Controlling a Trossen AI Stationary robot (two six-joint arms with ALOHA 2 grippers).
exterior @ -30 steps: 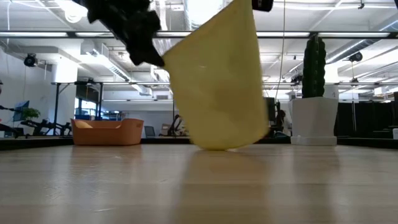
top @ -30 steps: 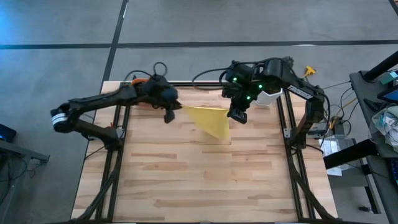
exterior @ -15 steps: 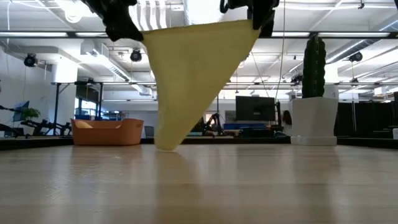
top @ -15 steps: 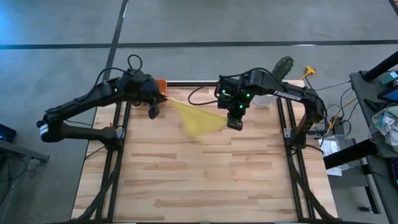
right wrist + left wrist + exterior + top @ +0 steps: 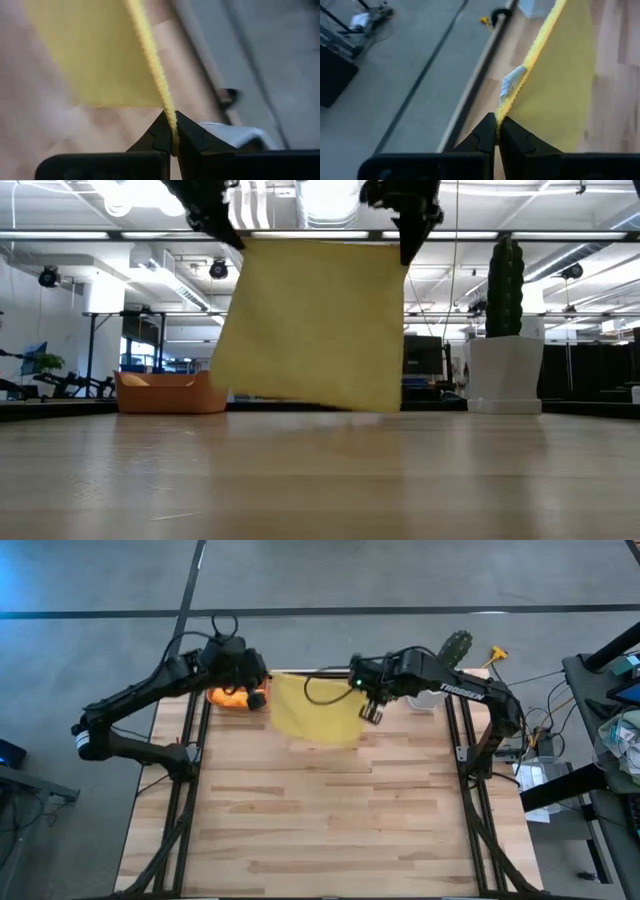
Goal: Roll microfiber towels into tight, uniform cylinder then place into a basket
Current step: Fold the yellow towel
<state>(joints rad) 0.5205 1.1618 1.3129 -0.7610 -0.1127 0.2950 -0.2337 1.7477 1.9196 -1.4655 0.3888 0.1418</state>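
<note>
A bright yellow microfiber towel (image 5: 315,325) hangs spread as a flat square over the far middle of the table. My left gripper (image 5: 228,235) is shut on one top corner and my right gripper (image 5: 408,242) on the other. In the high view the towel (image 5: 315,712) lies between the left gripper (image 5: 262,692) and the right gripper (image 5: 370,713). Its lower edge (image 5: 310,402) hangs close above the table; I cannot tell whether it touches. The red-orange basket (image 5: 170,392) stands at the far left, partly under my left arm (image 5: 228,697). My left gripper pinches the towel's top corner (image 5: 501,116) between its two fingers, on the stitched edge just below a white label (image 5: 511,85). The fingers slant downward. The towel hangs below them, its top edge drawn straight toward the other gripper. My right gripper pinches the opposite top corner (image 5: 171,121) on the stitched edge, between its two fingers. The fingers point steeply down. The cloth hangs below them in one flat sheet.
A white pot (image 5: 505,372) with a tall green cactus (image 5: 505,272) stands at the far right, close to my right arm (image 5: 440,690). Bare wood (image 5: 320,820) fills the middle and near part of the table. Dark frame rails run along both sides.
My left gripper has risen and drawn toward the far left corner. My right gripper has come down and tipped to point more steeply downward. The towel, hanging bunched and then as a slanted triangle, is now spread into a flat square with a level, straight top edge.
</note>
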